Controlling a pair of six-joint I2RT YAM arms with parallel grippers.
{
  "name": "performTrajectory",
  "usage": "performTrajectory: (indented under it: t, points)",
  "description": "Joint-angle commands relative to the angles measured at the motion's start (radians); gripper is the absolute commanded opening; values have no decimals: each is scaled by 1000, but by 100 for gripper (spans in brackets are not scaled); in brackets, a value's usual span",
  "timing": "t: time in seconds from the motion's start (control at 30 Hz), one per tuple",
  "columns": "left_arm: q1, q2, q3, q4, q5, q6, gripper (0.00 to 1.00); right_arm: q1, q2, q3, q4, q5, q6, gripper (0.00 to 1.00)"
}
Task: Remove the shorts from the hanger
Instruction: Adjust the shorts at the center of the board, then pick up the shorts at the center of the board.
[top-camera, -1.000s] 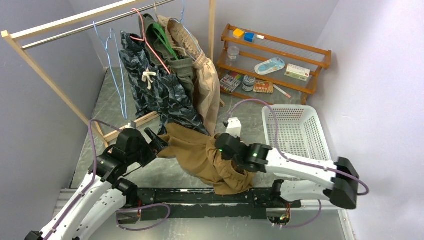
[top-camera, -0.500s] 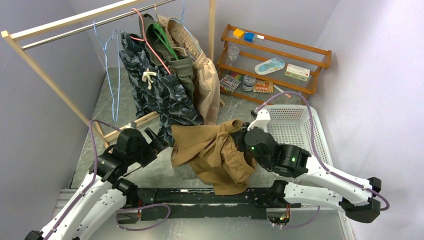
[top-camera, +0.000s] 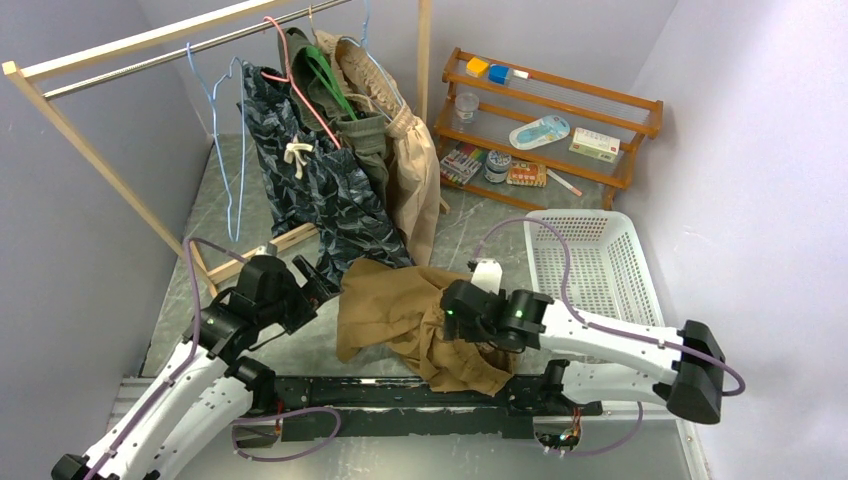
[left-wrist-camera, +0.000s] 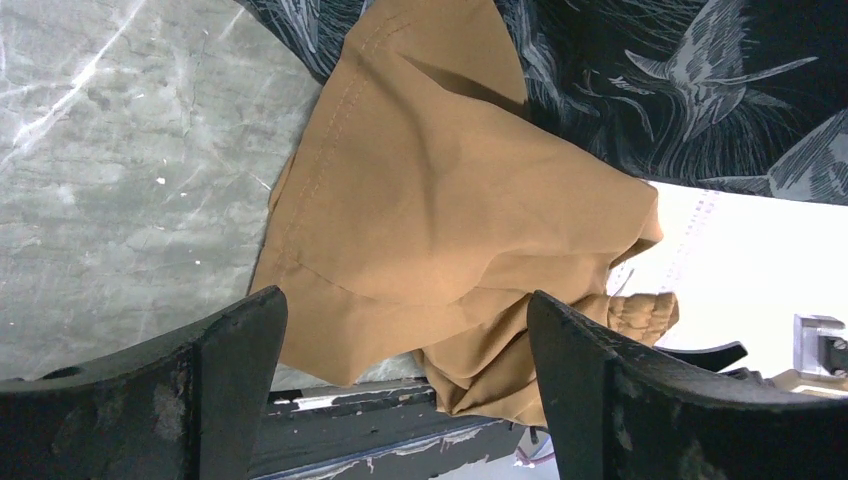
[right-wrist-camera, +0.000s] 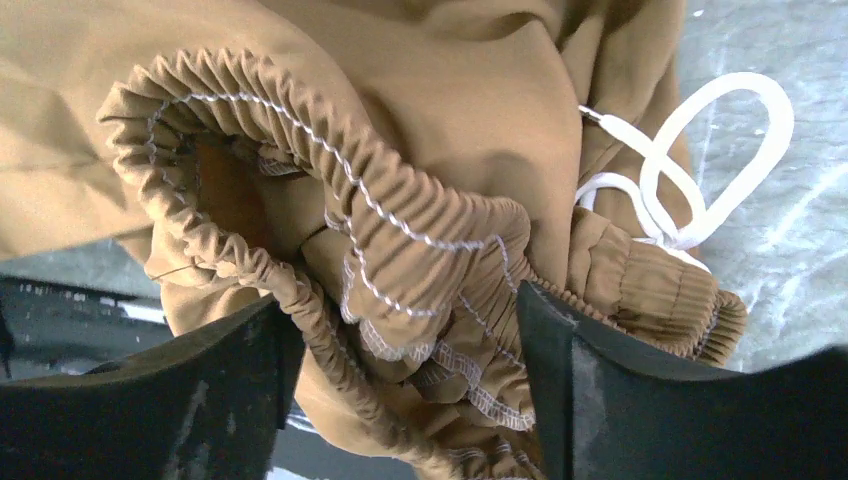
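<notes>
Tan-brown shorts (top-camera: 390, 310) lie off the hanger, crumpled in a heap on the grey worktop (top-camera: 200, 220) at the near edge, between the two arms. Three more pairs hang on the rail (top-camera: 190, 45) at the far left: dark navy patterned shorts (top-camera: 320, 190) nearest, olive green shorts (top-camera: 368, 135) behind them, and light beige shorts (top-camera: 415, 180) to the right. One bare blue hanger hangs to the left of them. A white basket (top-camera: 595, 265) sits to the right.

The right gripper (right-wrist-camera: 400, 310) hovers over the heap. Its jaws stand well apart with the gathered elastic waistband (right-wrist-camera: 330, 170) bunched loosely between them, not pinched. A white drawstring (right-wrist-camera: 690, 150) loops out beside it. The left gripper (left-wrist-camera: 405, 310) has its jaws spread wide and holds nothing; the heap lies just beyond them.

All the shorts look like thin, limp, light cloth that will sag and fold when lifted. The thick elastic waistband looks like the surest place to take hold, while the drawstring would probably slip or pull through.

The right arm covers part of the heap in the overhead view. The olive pair is mostly hidden between its neighbours. How each waistband sits on its hanger is hard to make out.
</notes>
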Motion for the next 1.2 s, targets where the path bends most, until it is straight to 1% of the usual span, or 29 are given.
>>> performTrajectory:
  t: [0.0, 0.07, 0.2, 0.37, 0.47, 0.53, 0.57, 0.6, 0.67, 0.73, 0.8, 0.93, 0.97, 1.03, 1.17]
  points:
    - [2, 24, 4, 49, 35, 11, 93, 2, 107, 113, -157, 116, 38, 82]
    - [2, 33, 5, 51, 33, 13, 93, 3, 165, 135, -163, 138, 23, 88]
    - [2, 38, 3, 54, 36, 14, 93, 1, 283, 124, -101, 137, -16, 99]
    - [3, 23, -7, 50, 39, 9, 93, -11, 395, 38, 155, -21, -131, 100]
    - [2, 14, -9, 36, 29, 6, 93, -12, 480, -11, 238, -59, -117, 100]
    - [2, 7, -10, 32, 22, 6, 93, -14, 543, -27, 254, -70, -96, 97]
    - [3, 4, -11, 30, 19, 6, 94, -12, 579, -33, 249, -55, -74, 94]
    - [2, 2, -13, 29, 16, 7, 93, -12, 617, -40, 234, -30, -23, 89]
    - [3, -1, -19, 34, 11, 5, 93, -7, 682, -39, 208, -1, 34, 73]
    - [2, -4, -13, 22, 3, 1, 93, 17, 710, -25, 167, 69, 104, 57]
    - [2, -8, -8, 9, -7, 2, 93, 40, 683, -6, 127, 135, 134, 44]
    - [2, -22, -2, -13, -25, 11, 94, 66, 535, 39, 41, 279, 138, 8]
    - [2, -26, -1, -16, -28, 12, 93, 66, 482, 53, 5, 314, 148, 1]
    - [3, -36, 9, -32, -37, 15, 93, 66, 353, 85, -57, 373, 139, 0]
    - [3, -62, 18, -49, -69, 12, 93, 65, 105, 154, -87, 437, 43, 0]
